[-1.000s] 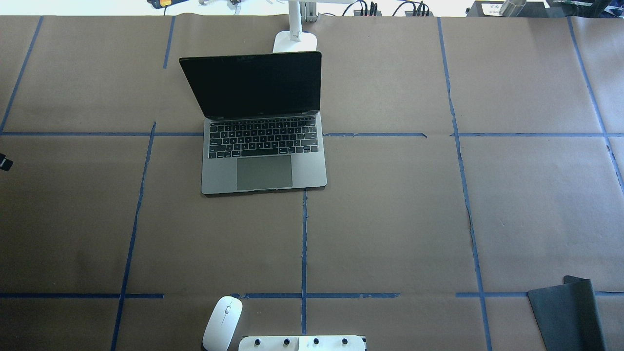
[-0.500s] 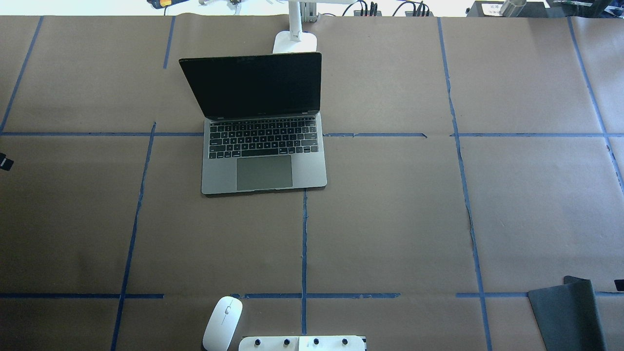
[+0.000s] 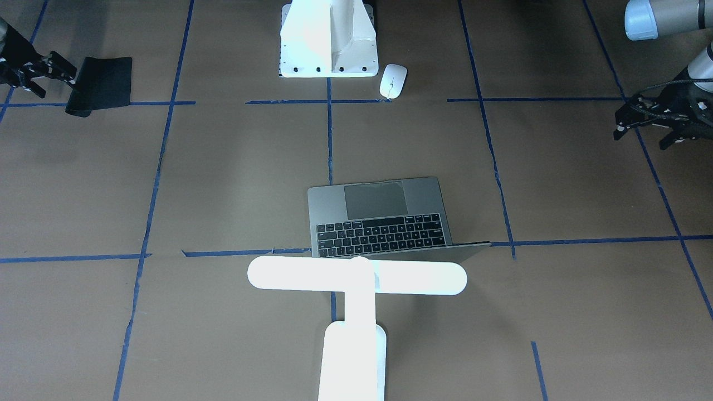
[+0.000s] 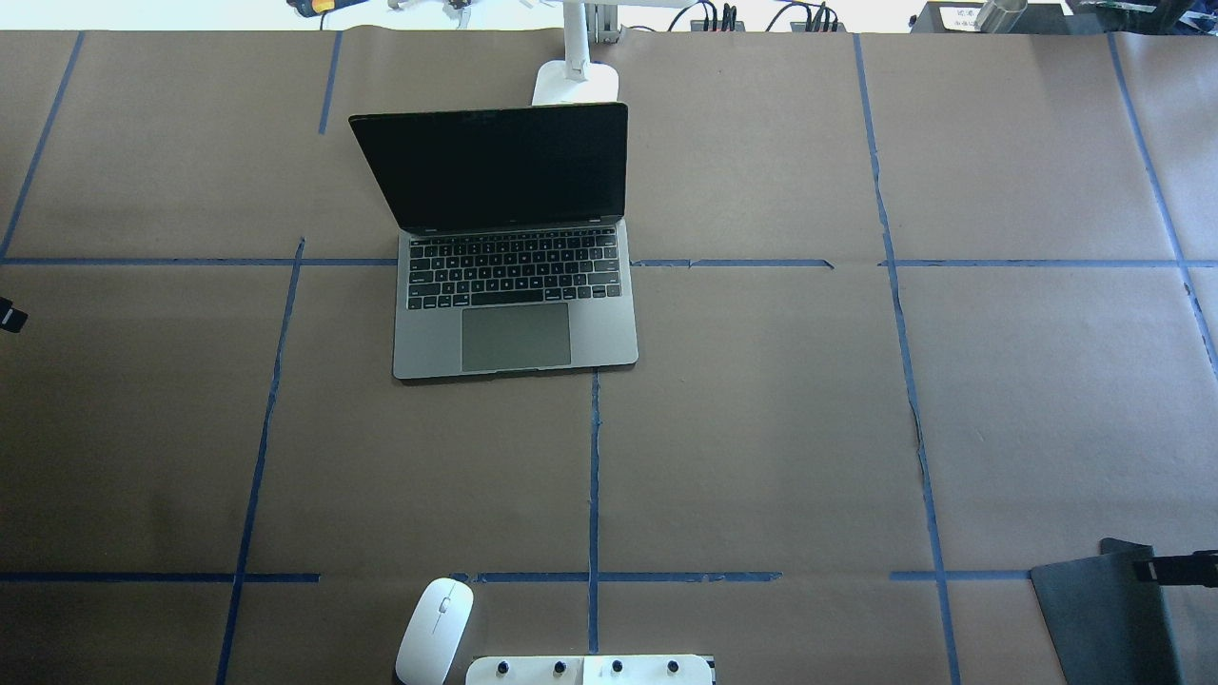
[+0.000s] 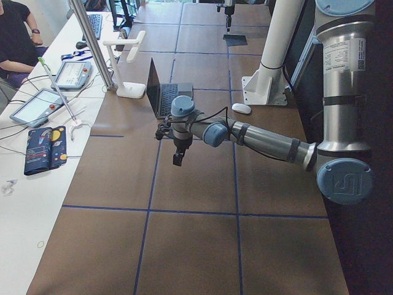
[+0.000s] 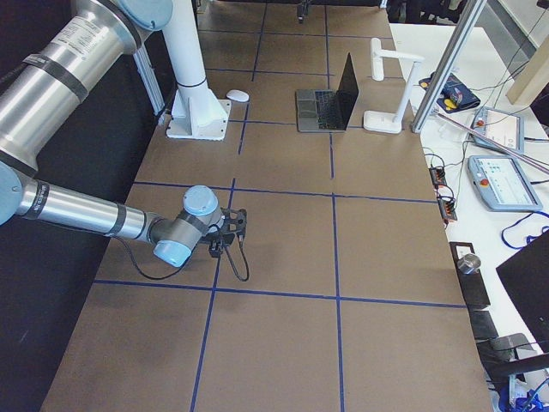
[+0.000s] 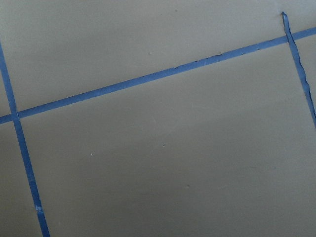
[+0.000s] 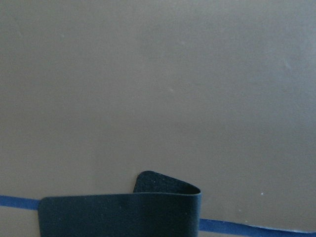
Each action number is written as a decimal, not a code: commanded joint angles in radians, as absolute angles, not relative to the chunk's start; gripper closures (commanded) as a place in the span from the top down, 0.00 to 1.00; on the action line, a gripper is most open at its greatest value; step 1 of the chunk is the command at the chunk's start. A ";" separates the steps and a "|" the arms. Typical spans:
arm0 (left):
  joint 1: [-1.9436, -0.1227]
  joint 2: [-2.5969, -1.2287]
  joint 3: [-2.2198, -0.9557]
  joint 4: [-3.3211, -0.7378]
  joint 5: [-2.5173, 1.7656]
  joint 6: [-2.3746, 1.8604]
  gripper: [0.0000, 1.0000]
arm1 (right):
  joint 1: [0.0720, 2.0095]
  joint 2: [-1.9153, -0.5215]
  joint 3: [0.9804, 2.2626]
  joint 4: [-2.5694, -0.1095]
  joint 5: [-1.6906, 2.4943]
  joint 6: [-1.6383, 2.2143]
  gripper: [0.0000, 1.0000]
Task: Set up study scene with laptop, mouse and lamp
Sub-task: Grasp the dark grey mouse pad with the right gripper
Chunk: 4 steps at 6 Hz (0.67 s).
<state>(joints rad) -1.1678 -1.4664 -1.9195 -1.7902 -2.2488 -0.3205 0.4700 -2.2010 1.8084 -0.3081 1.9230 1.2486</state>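
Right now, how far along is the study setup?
Not done yet: the laptop sits open with the lamp standing behind its screen. In hand: the right pincer is at the folded black mat's edge; whether it grips is unclear. Left: the mouse lies beside the white pedestal, far from the laptop, and the mat is not laid out.

There is 1 laptop [image 4: 514, 314], 1 mouse [image 4: 435, 630], 1 lamp [image 3: 356, 277], 1 black mat [image 3: 103, 78] and 1 white pedestal [image 3: 328, 39]. There are 2 grippers: 1 left gripper [image 3: 640, 136] and 1 right gripper [image 3: 53, 75].
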 commanded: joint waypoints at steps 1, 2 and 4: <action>-1.167 -1.466 -1.919 -1.790 -2.255 -0.319 1.00 | 0.387 -2.191 1.787 -0.307 1.876 1.284 0.83; -1.167 -1.466 -1.919 -1.790 -2.267 -0.319 1.00 | 0.382 -2.189 1.784 -0.305 1.878 1.284 0.71; -1.167 -1.466 -1.917 -1.790 -2.269 -0.319 1.00 | 0.383 -2.187 1.787 -0.288 1.879 1.285 0.02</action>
<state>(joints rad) -1.1674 -1.4665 -1.9179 -1.7901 -2.2675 -0.3191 0.3836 -2.1887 1.7854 -0.2932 1.8788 1.2849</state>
